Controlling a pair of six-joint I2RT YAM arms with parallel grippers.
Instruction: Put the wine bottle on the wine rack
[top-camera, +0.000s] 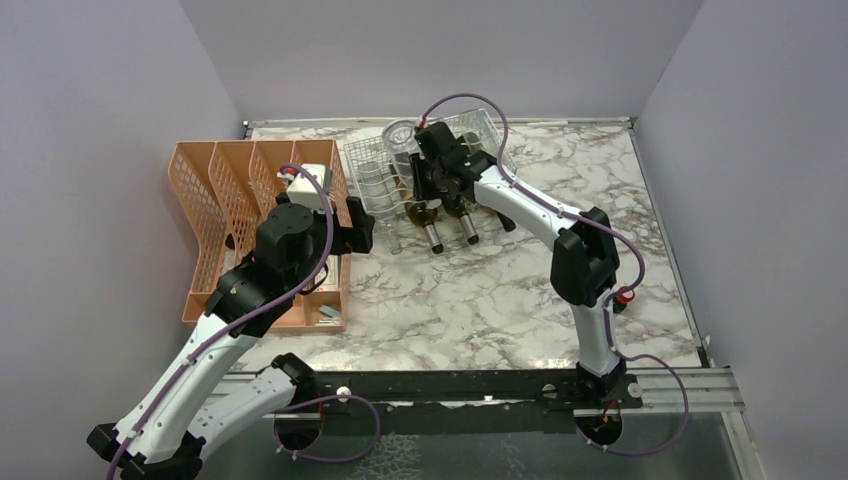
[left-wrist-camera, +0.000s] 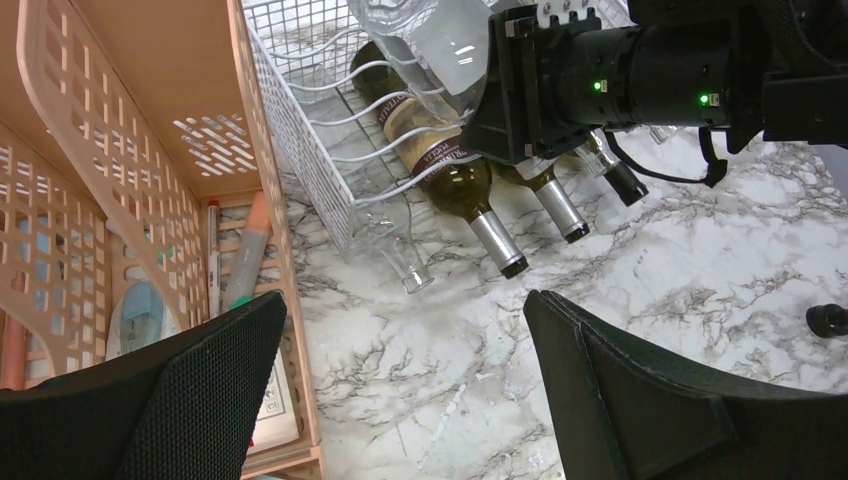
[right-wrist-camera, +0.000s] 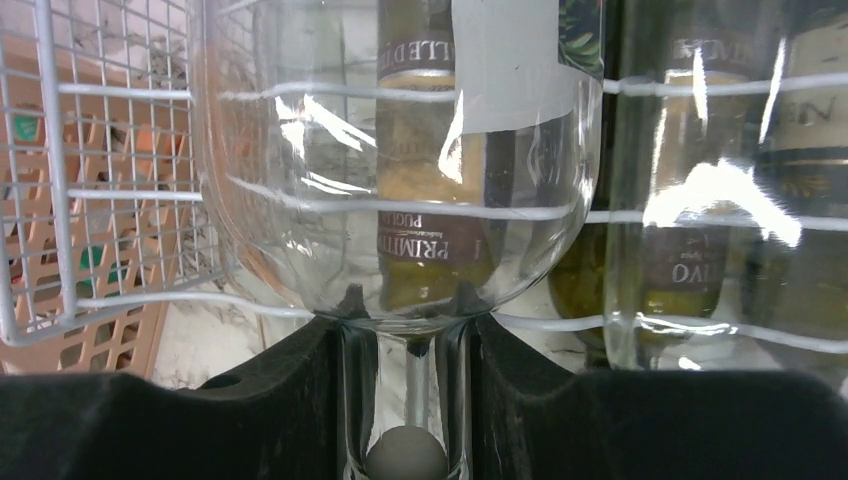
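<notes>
The white wire wine rack stands at the back of the table; it also shows in the left wrist view. My right gripper is shut on the neck of a clear glass wine bottle. It holds the bottle over the rack's upper wavy cradles, base pointing away. Dark green bottles lie in the lower row, with their necks sticking out at the front. My left gripper is open and empty above the marble, in front of the rack's left corner.
The orange mesh file organiser stands left of the rack and holds pens and papers. A clear bottle's neck pokes out of the rack's lower left. A small black cap lies on the marble. Grey walls close in three sides.
</notes>
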